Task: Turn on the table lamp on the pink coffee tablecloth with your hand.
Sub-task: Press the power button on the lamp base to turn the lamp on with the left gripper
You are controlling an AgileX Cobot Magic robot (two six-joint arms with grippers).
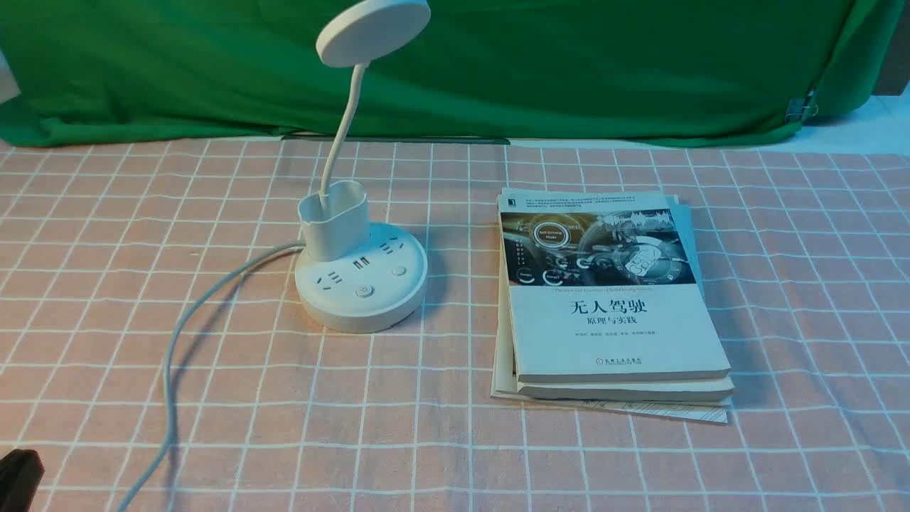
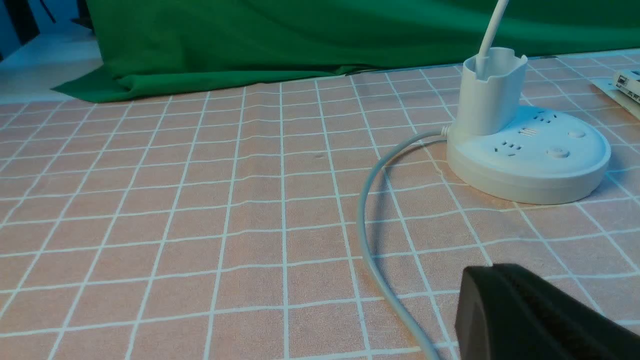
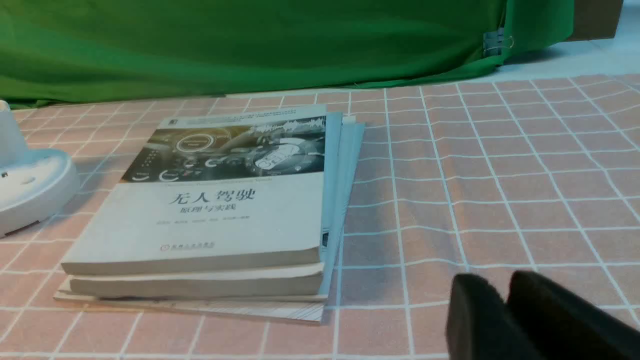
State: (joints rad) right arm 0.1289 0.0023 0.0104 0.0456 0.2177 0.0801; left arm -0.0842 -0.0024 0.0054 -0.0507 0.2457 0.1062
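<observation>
The white table lamp (image 1: pixel 361 279) stands on the pink coffee tablecloth (image 1: pixel 640 455), left of centre, its disc head (image 1: pixel 373 32) raised on a bent neck out of an oval cup (image 1: pixel 333 220). Two round buttons (image 1: pixel 365 290) sit on the front of the base. A grey-white cord (image 1: pixel 186 320) runs from the base toward the near left edge. Only a black tip of my left hand (image 1: pixel 18 473) shows at the near left corner, far from the lamp. In the left wrist view that gripper (image 2: pixel 492 274) is shut and empty, short of the base (image 2: pixel 530 160). My right gripper (image 3: pixel 500 285) is part open, empty, low over the cloth.
A stack of books (image 1: pixel 611 306) lies right of the lamp, close to its base, also seen beside the lamp base (image 3: pixel 30 192) in the right wrist view. A green backdrop cloth (image 1: pixel 569 64) hangs along the far edge. The cord (image 2: pixel 367 235) curves across the cloth beside my left gripper.
</observation>
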